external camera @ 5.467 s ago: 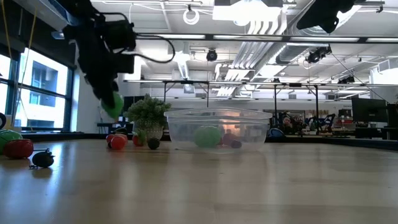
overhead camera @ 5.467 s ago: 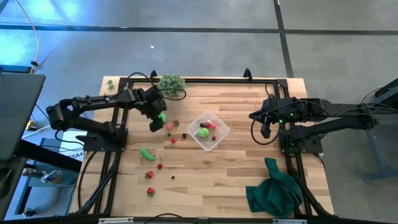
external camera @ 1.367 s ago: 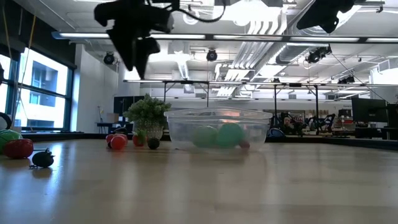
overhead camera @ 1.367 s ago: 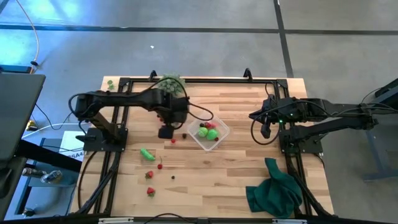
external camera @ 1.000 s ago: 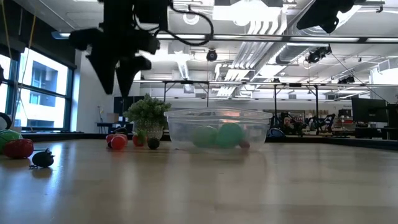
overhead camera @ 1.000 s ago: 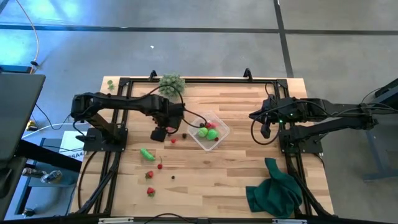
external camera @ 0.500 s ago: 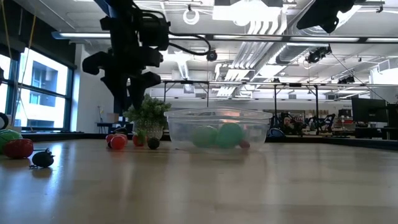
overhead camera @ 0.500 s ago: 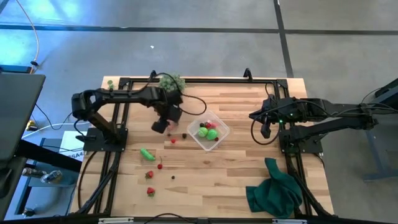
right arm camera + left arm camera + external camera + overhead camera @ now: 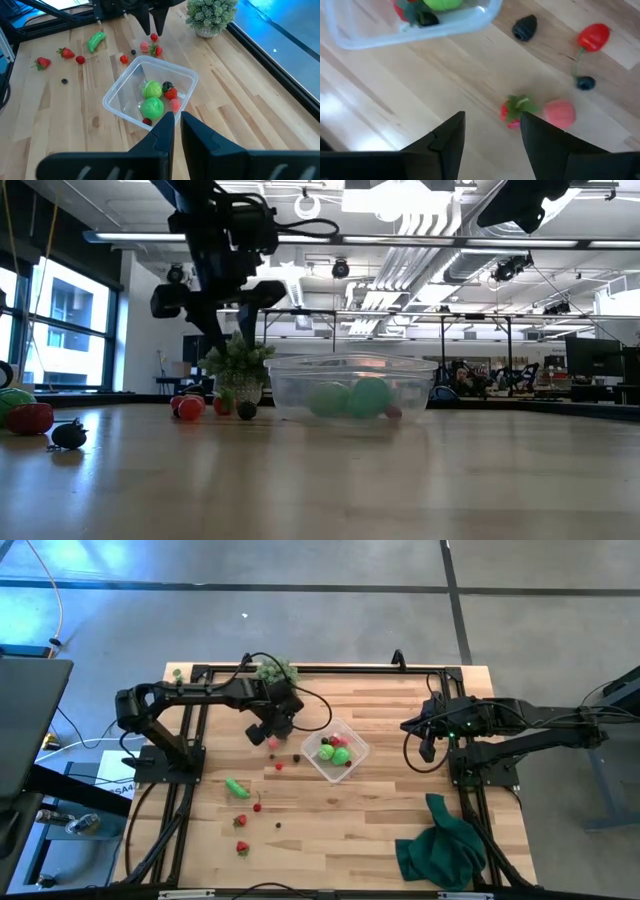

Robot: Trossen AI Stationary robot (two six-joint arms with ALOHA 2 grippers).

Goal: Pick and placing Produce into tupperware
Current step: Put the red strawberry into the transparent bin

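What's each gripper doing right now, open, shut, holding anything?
Left gripper: open, empty, poised over a strawberry beside the tupperware.
Right gripper: shut, empty, waiting at the table's right side.

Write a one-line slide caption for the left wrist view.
Open left pincer hovers above a strawberry and a pink piece, beside the tupperware.
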